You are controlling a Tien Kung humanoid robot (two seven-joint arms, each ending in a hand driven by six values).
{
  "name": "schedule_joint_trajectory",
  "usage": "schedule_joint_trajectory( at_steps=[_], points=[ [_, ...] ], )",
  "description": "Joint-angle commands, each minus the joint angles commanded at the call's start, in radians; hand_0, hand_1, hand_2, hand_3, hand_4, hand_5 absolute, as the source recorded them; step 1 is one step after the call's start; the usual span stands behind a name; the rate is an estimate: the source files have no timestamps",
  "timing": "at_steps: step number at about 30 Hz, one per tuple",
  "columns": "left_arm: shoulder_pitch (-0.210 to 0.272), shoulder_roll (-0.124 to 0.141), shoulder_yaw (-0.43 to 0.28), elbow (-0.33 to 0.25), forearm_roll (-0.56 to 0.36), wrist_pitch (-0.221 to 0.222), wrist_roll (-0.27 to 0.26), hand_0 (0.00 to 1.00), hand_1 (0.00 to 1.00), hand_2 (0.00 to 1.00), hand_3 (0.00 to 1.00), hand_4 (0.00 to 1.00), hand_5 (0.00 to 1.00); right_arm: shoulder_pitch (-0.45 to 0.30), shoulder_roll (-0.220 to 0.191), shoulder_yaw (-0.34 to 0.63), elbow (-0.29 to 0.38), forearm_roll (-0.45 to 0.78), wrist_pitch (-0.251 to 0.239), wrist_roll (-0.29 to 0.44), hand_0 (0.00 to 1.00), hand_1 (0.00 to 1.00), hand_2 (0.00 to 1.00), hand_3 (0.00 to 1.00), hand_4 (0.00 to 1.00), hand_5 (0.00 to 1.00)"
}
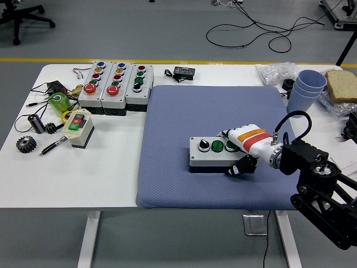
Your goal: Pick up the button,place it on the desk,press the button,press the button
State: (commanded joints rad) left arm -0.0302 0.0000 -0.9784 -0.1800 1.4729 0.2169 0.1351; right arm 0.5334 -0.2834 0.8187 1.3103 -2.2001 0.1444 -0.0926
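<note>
the right hand (241,146) clasps the right end of the grey button box (215,153), which rests on the blue mat (167,117).

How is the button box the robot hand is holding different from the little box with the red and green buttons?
The held button box lies on the blue mat, gripped by the right hand; the little box sits untouched on the white table. The held box is longer, with three controls in view, not two. Both are pale.

Grey button box (215,153) with white top, lying flat on blue mat (184,111), long side left-right; black knob at left, two green buttons beside it.
</note>
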Motion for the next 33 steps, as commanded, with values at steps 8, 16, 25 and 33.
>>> schedule_joint_trajectory(
  at_steps=[8,16,25,33],
  points=[
    [0.002,0.0,-0.006,0.0,0.011,-0.001,0.001,0.601,0.633,0.678,0.547,0.365,0.699,-0.017,-0.001,0.017,0.024,0.063,0.008,-0.019,0.819,0.738,0.831,0.875,0.971,0.241],
    [0.004,0.0,0.0,0.0,0.003,-0.001,-0.001,0.601,0.633,0.678,0.547,0.367,0.697,-0.024,-0.002,0.027,0.049,0.108,0.02,-0.027,0.869,0.819,0.906,0.963,0.978,0.251],
    [0.001,0.0,0.005,0.0,-0.008,0.001,-0.004,0.602,0.632,0.678,0.547,0.368,0.696,-0.036,-0.004,0.044,0.089,0.127,-0.001,-0.036,0.902,0.857,0.939,0.998,0.986,0.26],
    [-0.001,0.0,0.004,0.0,-0.011,0.003,-0.005,0.601,0.632,0.678,0.547,0.368,0.696,-0.094,-0.041,0.126,0.211,0.117,-0.127,-0.047,0.839,0.791,0.888,0.948,0.982,0.255]
  ],
)
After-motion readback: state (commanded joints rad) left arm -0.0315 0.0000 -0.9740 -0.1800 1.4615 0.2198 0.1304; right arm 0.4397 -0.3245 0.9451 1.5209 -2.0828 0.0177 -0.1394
